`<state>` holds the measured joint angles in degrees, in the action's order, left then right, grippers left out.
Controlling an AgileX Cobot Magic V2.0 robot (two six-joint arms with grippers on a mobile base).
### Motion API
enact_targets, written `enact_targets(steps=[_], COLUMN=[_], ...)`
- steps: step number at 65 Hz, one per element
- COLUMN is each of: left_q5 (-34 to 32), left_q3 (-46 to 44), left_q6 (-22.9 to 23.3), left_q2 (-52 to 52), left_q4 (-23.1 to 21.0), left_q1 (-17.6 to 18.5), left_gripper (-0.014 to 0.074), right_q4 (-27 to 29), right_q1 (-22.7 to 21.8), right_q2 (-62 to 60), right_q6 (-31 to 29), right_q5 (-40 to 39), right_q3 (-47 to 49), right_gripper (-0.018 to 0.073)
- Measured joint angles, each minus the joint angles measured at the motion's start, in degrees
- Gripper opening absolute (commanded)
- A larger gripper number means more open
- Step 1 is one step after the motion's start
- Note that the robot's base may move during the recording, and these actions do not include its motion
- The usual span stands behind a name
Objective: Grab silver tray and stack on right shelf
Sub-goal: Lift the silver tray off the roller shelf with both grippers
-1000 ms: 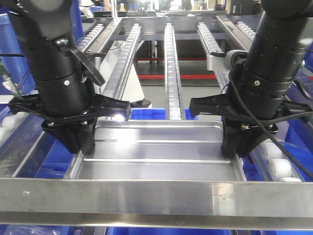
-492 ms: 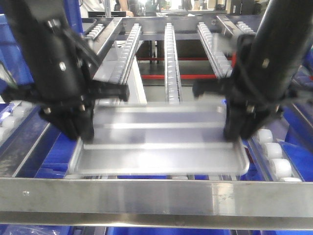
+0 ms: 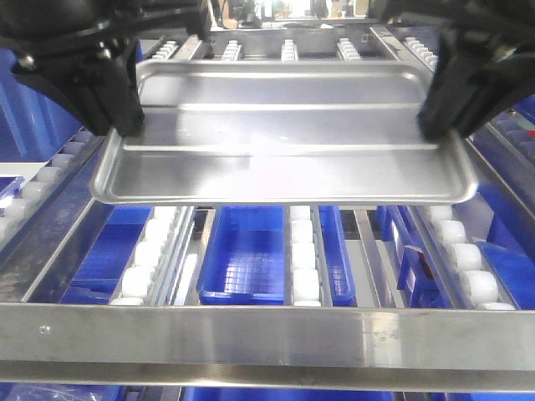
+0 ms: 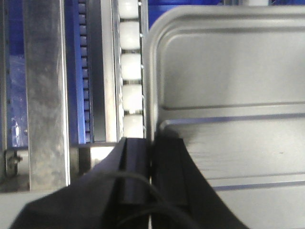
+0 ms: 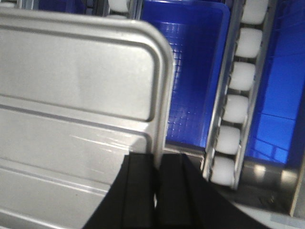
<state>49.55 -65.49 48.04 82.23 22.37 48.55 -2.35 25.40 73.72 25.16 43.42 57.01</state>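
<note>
Hanging in the air above the roller rails (image 3: 305,267) on which it lay a second ago, the silver tray (image 3: 276,142) sits roughly level, its ribbed floor showing. Blue bins (image 3: 251,259) it had covered now show beneath, their gridded floors visible. The left gripper (image 4: 151,157) pinches the tray's left rim and the right gripper (image 5: 156,171) its right rim, one finger on either side of the lip.

- Item: silver tray (image 3: 280,142), rectangular, shallow, polished metal, with rounded corners, a raised rim and two lengthwise ribs in its floor
- State: empty, open side up, glare on the floor
- Position: in the air above the roller rails (image 3: 305,267) and blue bins (image 3: 247,259), long side across the view
- Hold: short edges pinched by left gripper (image 4: 151,143) and right gripper (image 5: 156,160)
</note>
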Motion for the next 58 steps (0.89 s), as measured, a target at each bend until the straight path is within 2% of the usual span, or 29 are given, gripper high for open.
enact_targets(steps=[8, 18, 58], left_q5=[2.37, 2.74, 2.74], left_q3=[0.11, 0.11, 0.30], left_q6=[1.57, 2.03, 2.03], left_q2=[-0.99, -1.25, -1.25], left_q4=[0.40, 0.40, 0.15], left_q1=[3.32, 5.25, 5.40], left_gripper=[-0.0092, -0.0092, -0.0092], right_q4=[-1.08, -1.59, -1.71], right_q1=[1.63, 2.10, 2.10], right_q2=[-3.55, -6.46, -6.73], right_q6=[1.46, 2.48, 2.85], right_q5=[2.69, 3.20, 2.98], right_q3=[-1.73, -4.69, -5.54], right_gripper=[0.0057, 0.0057, 0.0057])
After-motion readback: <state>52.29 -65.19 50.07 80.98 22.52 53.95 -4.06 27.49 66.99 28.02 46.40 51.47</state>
